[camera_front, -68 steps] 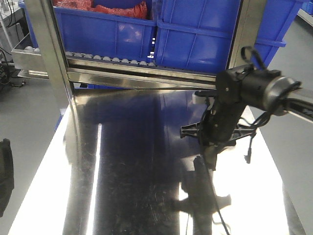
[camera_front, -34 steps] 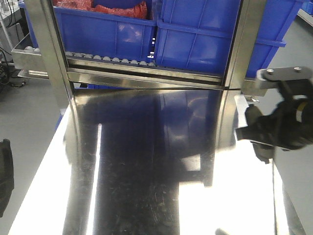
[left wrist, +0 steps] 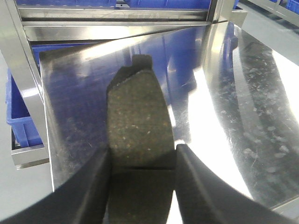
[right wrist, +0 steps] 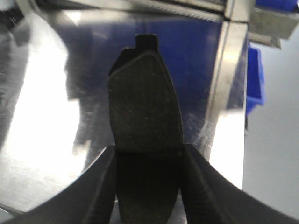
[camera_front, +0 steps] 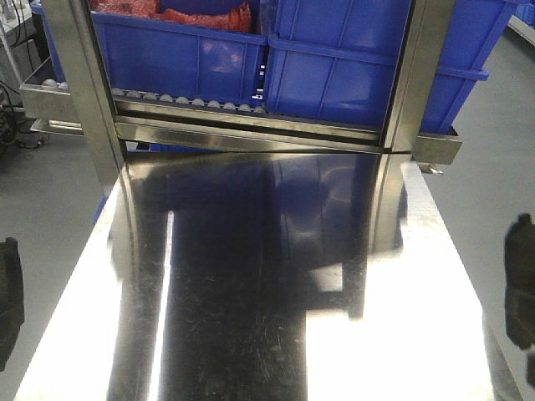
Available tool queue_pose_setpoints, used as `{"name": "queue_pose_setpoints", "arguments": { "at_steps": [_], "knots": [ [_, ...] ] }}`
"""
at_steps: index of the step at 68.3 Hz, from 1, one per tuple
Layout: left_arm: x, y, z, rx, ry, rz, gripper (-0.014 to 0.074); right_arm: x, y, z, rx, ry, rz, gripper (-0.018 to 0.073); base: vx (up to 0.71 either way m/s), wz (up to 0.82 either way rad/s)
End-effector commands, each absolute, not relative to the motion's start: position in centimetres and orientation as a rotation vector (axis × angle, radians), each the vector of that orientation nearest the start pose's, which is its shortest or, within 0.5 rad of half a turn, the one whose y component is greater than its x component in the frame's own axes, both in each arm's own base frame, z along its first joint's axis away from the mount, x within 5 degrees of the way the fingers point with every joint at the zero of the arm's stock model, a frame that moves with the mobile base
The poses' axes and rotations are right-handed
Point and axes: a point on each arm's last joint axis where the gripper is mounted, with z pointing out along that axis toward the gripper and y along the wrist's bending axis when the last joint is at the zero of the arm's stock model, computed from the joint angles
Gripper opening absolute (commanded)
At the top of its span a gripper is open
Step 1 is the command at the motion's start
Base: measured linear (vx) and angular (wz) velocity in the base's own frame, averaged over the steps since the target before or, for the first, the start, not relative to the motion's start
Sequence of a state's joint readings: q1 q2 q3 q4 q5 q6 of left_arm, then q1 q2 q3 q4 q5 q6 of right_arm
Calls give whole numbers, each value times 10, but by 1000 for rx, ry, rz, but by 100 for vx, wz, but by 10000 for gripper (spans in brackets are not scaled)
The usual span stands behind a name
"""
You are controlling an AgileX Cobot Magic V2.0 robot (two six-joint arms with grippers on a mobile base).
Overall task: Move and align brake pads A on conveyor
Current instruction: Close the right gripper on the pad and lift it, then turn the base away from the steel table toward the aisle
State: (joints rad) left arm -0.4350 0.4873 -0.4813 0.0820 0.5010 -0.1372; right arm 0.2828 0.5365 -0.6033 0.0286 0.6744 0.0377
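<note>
Left hand [left wrist: 142,153] pinching pad [left wrist: 138,112], right hand [right wrist: 148,150] second pad [right wrist: 145,102], front view table [camera_front: 251,276]

Place: factory or warehouse workstation.
Storage: blue plastic bins [camera_front: 334,67] on a roller rack [camera_front: 192,102] with steel uprights [camera_front: 79,92].
Surface: polished steel table [camera_front: 251,292].
Ground: plain grey floor [camera_front: 50,192].

The table [camera_front: 251,292] is shiny metal, like a mirror. The blue bins [camera_front: 334,75] are smooth plastic. The brake pad [left wrist: 138,121] looks rough and dull.
</note>
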Motion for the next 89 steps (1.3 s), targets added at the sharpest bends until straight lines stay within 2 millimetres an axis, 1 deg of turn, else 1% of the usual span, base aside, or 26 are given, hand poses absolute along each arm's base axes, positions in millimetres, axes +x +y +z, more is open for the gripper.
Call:
{"name": "queue_pose_setpoints", "arguments": {
  "at_steps": [1, 7, 13, 65, 75, 89],
  "knots": [
    [95, -41, 311, 330, 1855, -314, -6, 83, 28, 322, -234, 1902, 269, -4, 0, 0],
    [95, -41, 311, 330, 1855, -314, -6, 73, 25, 314, -228, 1868, 275, -4, 0, 0],
    [95, -41, 311, 330, 1855, -314, -6, 70, 24, 310, -225, 1842, 274, -4, 0, 0],
    [95, -41, 311, 331, 1855, -313, -6, 70, 24, 307, -223, 1846, 278, -4, -1, 2],
    [95, -41, 311, 331, 1855, -313, -6, 70, 24, 307, -219, 1846, 284, -4, -8, 39],
    [95, -41, 311, 331, 1855, -313, -6, 70, 24, 307, -219, 1846, 284, -4, -14, 87]
  ]
}}
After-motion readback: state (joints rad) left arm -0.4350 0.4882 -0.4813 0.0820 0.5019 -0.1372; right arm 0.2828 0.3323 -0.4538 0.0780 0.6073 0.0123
